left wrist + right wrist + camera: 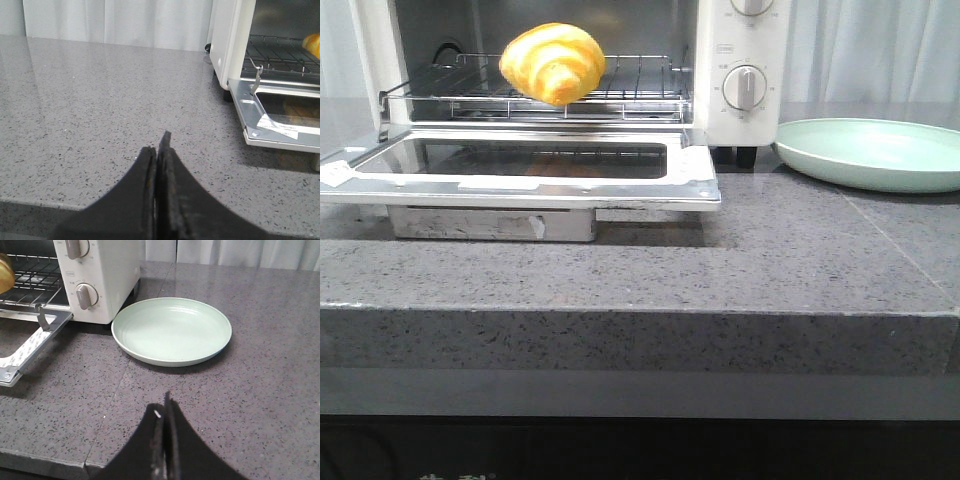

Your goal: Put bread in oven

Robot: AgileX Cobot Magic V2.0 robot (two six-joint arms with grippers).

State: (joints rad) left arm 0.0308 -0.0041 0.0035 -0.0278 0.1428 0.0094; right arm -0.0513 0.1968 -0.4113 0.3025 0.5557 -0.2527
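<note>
The bread (554,62), a glossy golden bun with pale stripes, lies on the wire rack (630,85) inside the white oven (745,60). The oven's glass door (520,165) hangs open and flat over the counter. A sliver of the bread shows in the left wrist view (312,45) and in the right wrist view (5,272). My left gripper (157,147) is shut and empty over the counter, left of the oven. My right gripper (164,407) is shut and empty near the counter's front edge, in front of the plate. Neither gripper shows in the front view.
A pale green plate (880,152) stands empty on the grey stone counter (800,260) right of the oven; it also shows in the right wrist view (172,330). The open door (280,112) juts toward the front edge. White curtains hang behind.
</note>
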